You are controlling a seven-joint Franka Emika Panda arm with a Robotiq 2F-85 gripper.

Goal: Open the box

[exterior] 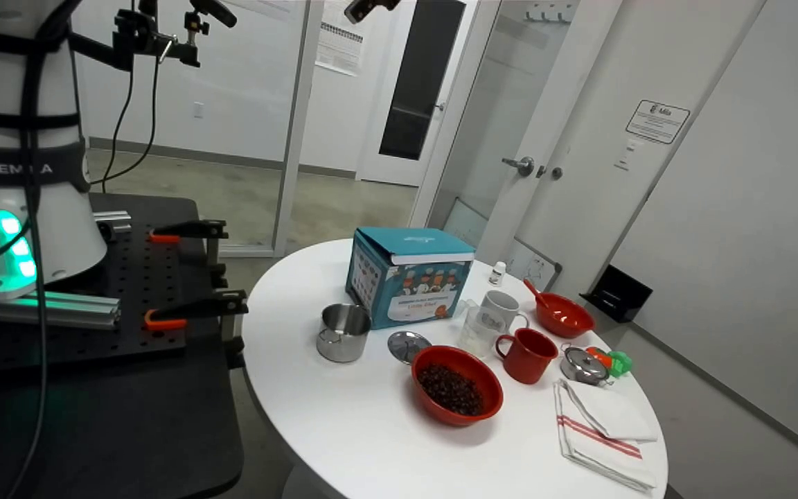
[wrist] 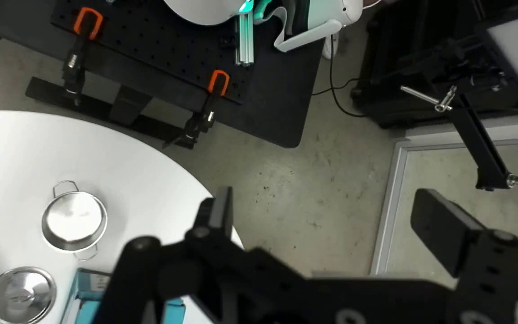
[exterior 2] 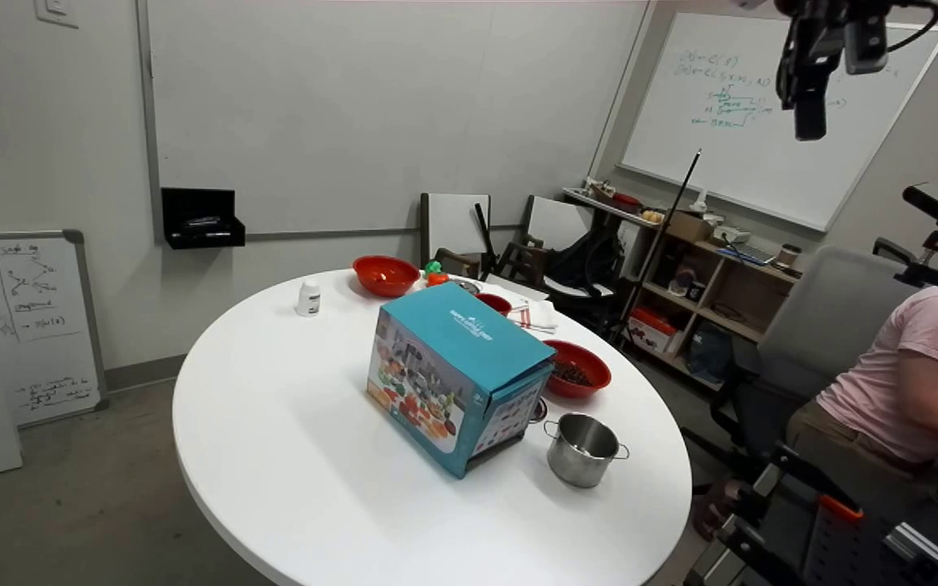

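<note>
The teal-blue box (exterior: 427, 287) stands upright on the white round table. It also shows in an exterior view (exterior 2: 453, 350), and a part of it shows at the bottom of the wrist view (wrist: 87, 311), partly hidden by my gripper. Its top flap lies over the opening, slightly raised, with a narrow gap along one side and a white strip under its edge. My gripper (wrist: 324, 207) is open with nothing between its fingers. It is high up, apart from the box; its fingers also show at the top of an exterior view (exterior 2: 835, 94). A brown inner flap does not show.
A steel pot (exterior: 343, 334) and a metal lid (exterior: 408, 346) stand close to the box. A red bowl (exterior: 433, 410) of dark beans, a red mug (exterior: 527, 355), a grey mug (exterior: 499, 305), another red bowl (exterior: 565, 317), a white bottle (exterior: 497, 273) and towels (exterior: 607, 436) share the table.
</note>
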